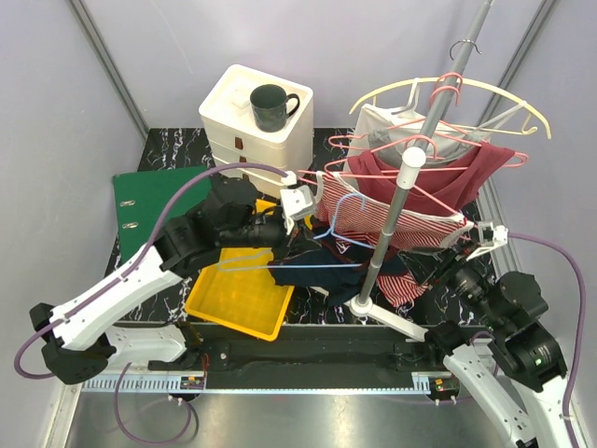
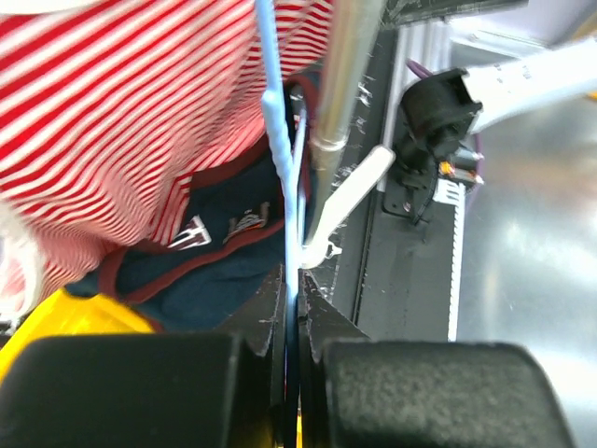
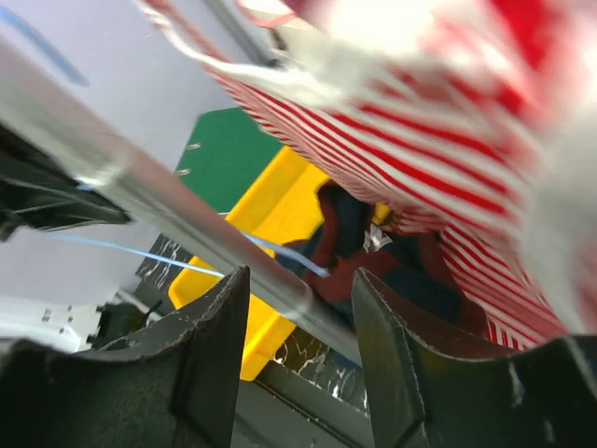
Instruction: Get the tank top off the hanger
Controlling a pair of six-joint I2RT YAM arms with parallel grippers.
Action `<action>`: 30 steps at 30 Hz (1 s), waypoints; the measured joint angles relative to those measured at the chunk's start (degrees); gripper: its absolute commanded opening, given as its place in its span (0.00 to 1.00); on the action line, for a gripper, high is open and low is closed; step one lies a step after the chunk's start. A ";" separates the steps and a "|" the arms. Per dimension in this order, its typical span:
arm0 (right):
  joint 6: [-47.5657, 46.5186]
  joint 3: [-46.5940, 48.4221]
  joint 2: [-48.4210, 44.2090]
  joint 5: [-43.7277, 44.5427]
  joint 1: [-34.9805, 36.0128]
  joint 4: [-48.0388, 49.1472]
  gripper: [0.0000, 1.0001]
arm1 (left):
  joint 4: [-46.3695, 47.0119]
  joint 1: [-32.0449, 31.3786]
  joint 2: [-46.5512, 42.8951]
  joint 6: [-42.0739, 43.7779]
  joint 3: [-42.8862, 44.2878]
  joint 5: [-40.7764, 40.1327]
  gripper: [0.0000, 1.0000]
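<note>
Little room: left gripper (image 2: 291,297) clamps hanger (image 2: 278,140); right gripper (image 3: 300,289) agape beside tank top (image 1: 427,227).

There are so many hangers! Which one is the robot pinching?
The light blue hanger, clamped thin between the fingers of the left gripper. The pink hangers and the cream hanger hang up on the rack, with no gripper on them.

The left arm (image 1: 121,280) reaches forward and inward, the left gripper (image 2: 297,301) pinched tight on the blue hanger (image 2: 277,131). The right arm (image 1: 518,322) is bent upward, the right gripper (image 3: 300,285) with its jaws spread apart.
</note>
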 measured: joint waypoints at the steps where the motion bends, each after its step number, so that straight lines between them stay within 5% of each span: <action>1: 1.09 -0.46 -0.98 1.38 0.00 -1.16 0.56 | 0.02 0.02 -0.63 -0.37 -0.09 -0.68 0.00; 20: 7.63 -1.53 -5.88 11.80 0.00 -13.55 0.66 | -9.55 1.03 -21.90 -11.65 -2.34 -20.92 0.00; 30: 1.46 11.50 -3.15 -4.72 0.00 -14.32 0.85 | -17.00 1.07 -31.76 -13.55 4.55 -20.68 0.00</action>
